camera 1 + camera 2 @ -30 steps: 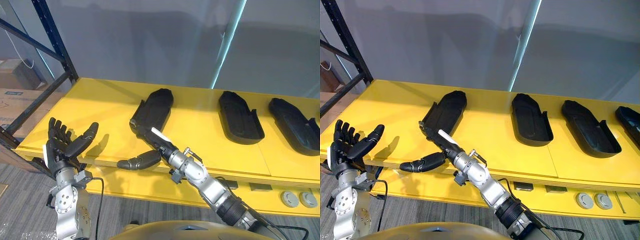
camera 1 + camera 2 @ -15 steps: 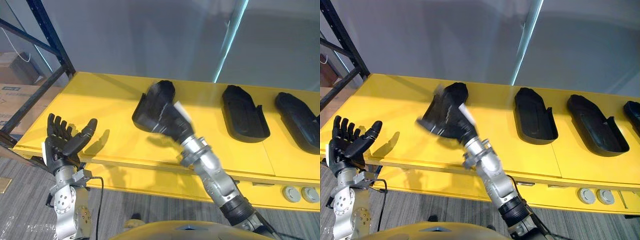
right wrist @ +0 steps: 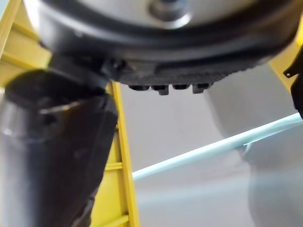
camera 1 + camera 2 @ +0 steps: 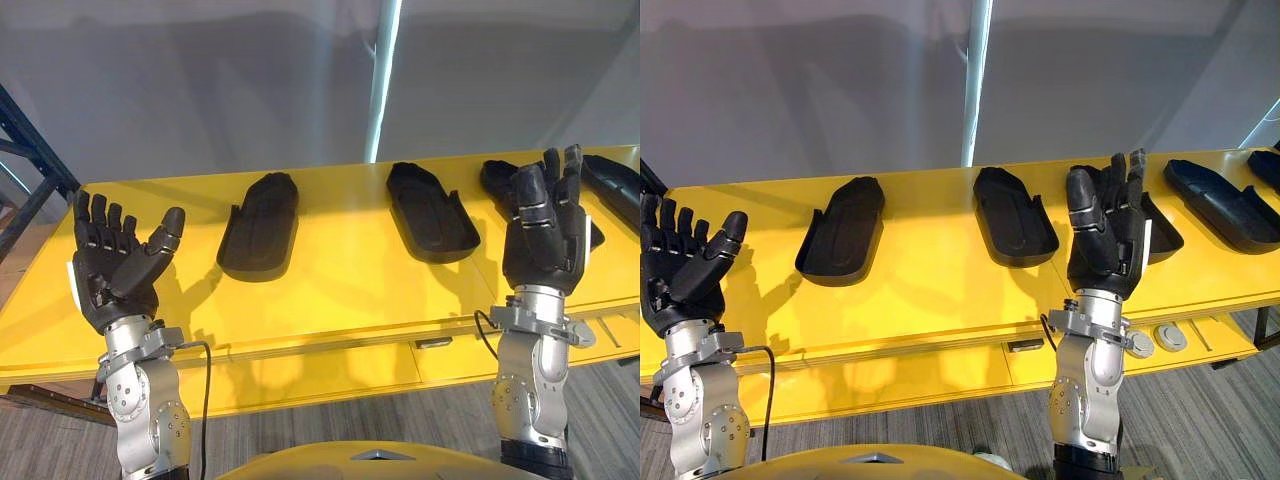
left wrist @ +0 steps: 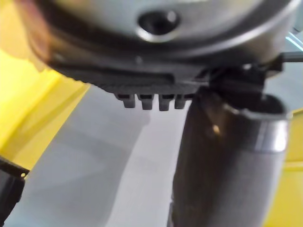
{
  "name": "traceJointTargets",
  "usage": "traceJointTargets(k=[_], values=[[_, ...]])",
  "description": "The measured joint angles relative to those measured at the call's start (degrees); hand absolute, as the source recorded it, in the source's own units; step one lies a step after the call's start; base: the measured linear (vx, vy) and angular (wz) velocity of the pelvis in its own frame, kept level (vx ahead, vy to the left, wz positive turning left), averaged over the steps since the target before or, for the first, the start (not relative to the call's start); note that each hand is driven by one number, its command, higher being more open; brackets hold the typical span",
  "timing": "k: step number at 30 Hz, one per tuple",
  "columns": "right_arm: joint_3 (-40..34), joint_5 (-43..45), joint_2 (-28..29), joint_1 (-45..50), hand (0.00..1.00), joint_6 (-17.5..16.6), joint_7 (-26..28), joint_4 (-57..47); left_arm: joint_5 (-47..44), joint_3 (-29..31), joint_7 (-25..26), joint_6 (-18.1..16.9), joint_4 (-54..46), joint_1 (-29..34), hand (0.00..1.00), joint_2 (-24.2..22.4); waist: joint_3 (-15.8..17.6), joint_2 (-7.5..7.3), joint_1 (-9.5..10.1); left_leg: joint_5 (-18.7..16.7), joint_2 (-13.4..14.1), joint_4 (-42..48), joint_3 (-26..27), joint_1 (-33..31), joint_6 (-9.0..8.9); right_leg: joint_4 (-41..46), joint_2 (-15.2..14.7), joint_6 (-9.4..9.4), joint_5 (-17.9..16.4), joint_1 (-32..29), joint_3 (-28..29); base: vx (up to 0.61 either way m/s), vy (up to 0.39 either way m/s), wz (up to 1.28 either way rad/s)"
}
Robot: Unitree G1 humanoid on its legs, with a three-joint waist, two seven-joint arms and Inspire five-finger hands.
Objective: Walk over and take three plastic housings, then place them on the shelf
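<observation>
On the yellow shelf [image 4: 330, 290], housings [image 4: 260, 225] lie in a row, apart; left robot hand [image 4: 110, 275] and right robot hand [image 4: 545, 235] hover in front, both open and empty; placing looks done, next likely lowering the arms clear.

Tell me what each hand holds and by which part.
Nothing: the left hand and right hand are both raised with fingers open; the housings lie on the yellow shelf.
</observation>
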Motion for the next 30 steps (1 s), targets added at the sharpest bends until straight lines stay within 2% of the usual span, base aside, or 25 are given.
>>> traceJointTargets(k=[5, 8, 9, 11, 20, 26, 30], values=[[-0.01, -4.95, -0.02, 4.58, 1.0, -0.14, -1.3, 0.03, 3.97, -0.72, 0.44, 0.75, 0.0, 0.3, 1.0, 0.59, 2.05, 0.43, -0.27, -0.47, -0.53, 0.85, 2.0, -0.69, 0.63, 0.74, -0.72, 0.4, 0.22, -1.86, 1.95, -0.01, 0.009, -0.16], [0.02, -8.88, -0.01, 6.61, 1.0, -0.27, -3.47, 0.04, 8.56, -1.69, 0.68, 2.73, 0.0, 1.23, 1.0, 2.46, 3.99, 0.5, -1.45, -0.86, -0.66, 1.82, 3.25, -1.87, 1.12, 1.17, -1.38, 0.94, 0.58, -3.33, 2.79, -0.04, 0.029, -0.19], [-0.08, -9.58, -0.02, 7.21, 1.0, -0.27, -4.36, 0.05, 11.01, -2.46, 0.57, 4.39, 0.03, 1.54, 1.0, 3.53, 4.68, 0.54, -1.62, -1.24, -0.69, 2.03, 4.08, -1.83, 1.15, 1.31, -1.53, 1.04, 0.65, -3.62, 3.2, -0.02, 0.028, -0.19], [-0.72, -11.13, -0.07, 8.13, 1.0, -0.27, -5.72, 0.06, 13.34, -3.99, 0.14, 6.42, 0.05, 1.55, 1.0, 4.9, 4.8, 0.4, -1.88, -1.61, -0.61, 2.12, 4.69, -1.84, 1.02, 1.33, -1.66, 1.14, 0.77, -3.76, 3.17, 0.01, 0.031, -0.14], [-2.35, -11.12, -0.78, 7.63, 1.0, -0.25, -6.32, 0.05, 14.45, -4.14, -0.93, 10.2, 0.5, 1.55, 1.0, 6.96, 4.86, 0.26, -1.65, -2.24, 0.12, 4.07, 8.28, -1.79, 0.75, 1.32, -1.71, 1.15, 0.8, -2.64, 1.71, 0.03, 0.009, 0.02], [-2.36, -11.05, -0.78, 7.55, 1.0, -0.24, -6.22, 0.04, 18.9, -2.08, 4.11, 11.71, 2.73, 1.73, 1.0, 7.29, 4.78, 0.38, -1.62, -3.26, 0.11, 5.14, 8.51, -1.63, 0.97, 1.28, -1.98, 1.18, 0.77, -1.75, 1.61, -0.01, 0.004, 0.0], [-2.5, -11.06, -0.78, 7.61, 1.0, -0.24, -6.32, 0.05, 18.36, -1.69, 2.78, 13.89, 2.83, 1.97, 1.0, 7.26, 4.77, 0.4, -1.6, -3.29, 0.03, 5.01, 9.19, -1.68, 1.04, 1.3, -2.32, 1.19, 0.78, -1.73, 1.25, -0.02, 0.013, 0.04]])
